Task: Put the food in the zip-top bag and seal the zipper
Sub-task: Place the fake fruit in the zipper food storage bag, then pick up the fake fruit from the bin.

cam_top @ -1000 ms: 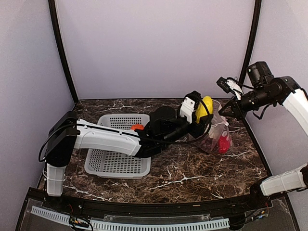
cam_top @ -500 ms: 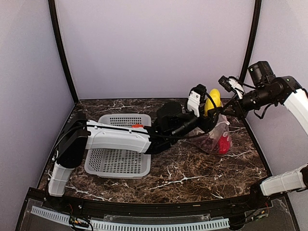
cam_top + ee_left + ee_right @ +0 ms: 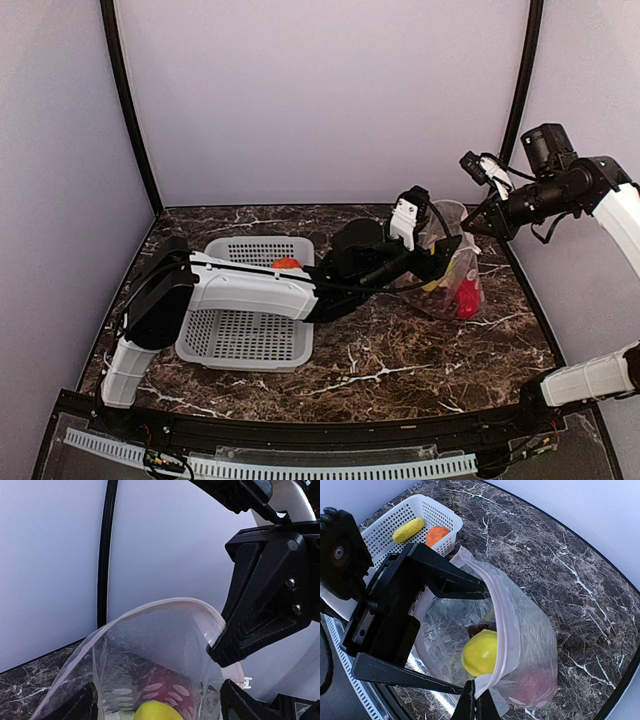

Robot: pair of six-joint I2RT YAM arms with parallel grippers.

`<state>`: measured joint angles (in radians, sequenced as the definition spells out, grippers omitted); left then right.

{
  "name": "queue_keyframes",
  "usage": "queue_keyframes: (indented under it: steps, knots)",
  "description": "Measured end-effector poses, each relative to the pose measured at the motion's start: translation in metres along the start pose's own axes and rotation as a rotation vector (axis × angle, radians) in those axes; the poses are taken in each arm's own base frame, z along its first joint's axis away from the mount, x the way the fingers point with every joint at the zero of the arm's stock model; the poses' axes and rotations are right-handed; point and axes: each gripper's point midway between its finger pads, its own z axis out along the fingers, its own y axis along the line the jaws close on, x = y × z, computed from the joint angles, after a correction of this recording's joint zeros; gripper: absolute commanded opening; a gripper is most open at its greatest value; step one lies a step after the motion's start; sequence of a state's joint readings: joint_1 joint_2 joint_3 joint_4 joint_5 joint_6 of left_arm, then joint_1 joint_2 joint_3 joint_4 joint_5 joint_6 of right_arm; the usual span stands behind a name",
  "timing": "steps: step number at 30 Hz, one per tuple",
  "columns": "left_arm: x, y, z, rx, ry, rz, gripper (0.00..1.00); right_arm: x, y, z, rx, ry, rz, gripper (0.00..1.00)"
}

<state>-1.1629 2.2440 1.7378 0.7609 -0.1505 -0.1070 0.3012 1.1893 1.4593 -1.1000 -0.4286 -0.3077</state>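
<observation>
Status: a clear plastic zip-top bag (image 3: 452, 272) with white dots stands mouth-up on the dark marble table (image 3: 400, 350), at about 2 o'clock from table centre in the top view. The right gripper (image 3: 475, 700) is clamped tight on the rim, pinching the pinkish zipper strip (image 3: 502, 615) at the mouth's 3 o'clock side and holding it up. The left gripper (image 3: 428, 235) hangs over the mouth with its jaws spread wide and nothing gripped. A round yellow toy fruit (image 3: 480, 652) lies just inside the bag, on top of the load. A red pepper (image 3: 467, 297) shows low down; the rest is blurred by the plastic. The grey mesh basket (image 3: 240, 355) at 9 o'clock holds an oblong yellow piece (image 3: 408, 530) and an orange piece (image 3: 437, 535).

Risks (judgement):
- The left fingers flank the thin rim, so pulling out at an angle could snag it and tear it from the single pinch point, letting the bag slump.
- The yellow fruit rides high near the mouth and may block the zipper unless it settles.
- Two pieces are not yet bagged; sealing now would leave the task short.

Markings: no brand, label or legible writing visible; the dots are pattern only.
</observation>
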Motion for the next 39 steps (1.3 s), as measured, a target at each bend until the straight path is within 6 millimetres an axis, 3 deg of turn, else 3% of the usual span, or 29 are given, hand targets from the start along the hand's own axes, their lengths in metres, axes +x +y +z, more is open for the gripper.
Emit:
queue_keyframes:
  steps: [5,9,15,18,21,28,30,34,39]
  knots:
    - [-0.011,-0.005,-0.004,0.015,0.001,0.009,0.84,-0.001,-0.002,0.000,0.006,-0.005,0.005,0.00]
    - [-0.044,-0.014,-0.017,0.030,-0.005,0.029,0.84,-0.002,-0.004,0.000,0.011,-0.012,0.003,0.00]
    - [-0.120,-0.018,-0.073,0.007,-0.005,0.025,0.83,-0.004,-0.010,0.006,0.030,-0.034,-0.009,0.00]
    - [-0.136,-0.002,-0.109,-0.065,0.048,0.024,0.83,-0.001,-0.015,0.013,0.046,-0.052,-0.015,0.00]
    - [-0.124,0.019,-0.140,-0.156,0.156,0.027,0.84,0.003,-0.020,0.019,0.061,-0.073,-0.021,0.00]
    - [-0.029,0.073,-0.223,-0.374,0.556,0.100,0.88,0.004,-0.021,0.025,0.062,-0.156,-0.053,0.00]
    - [-0.012,0.088,-0.246,-0.433,0.659,0.108,0.91,0.004,-0.022,0.027,0.059,-0.172,-0.055,0.00]
    - [0.010,0.118,-0.284,-0.551,0.801,0.097,0.94,0.007,-0.026,0.033,0.046,-0.195,-0.052,0.00]
    - [0.032,0.156,-0.327,-0.705,0.942,0.045,0.85,0.019,-0.026,0.041,0.027,-0.200,-0.038,0.00]
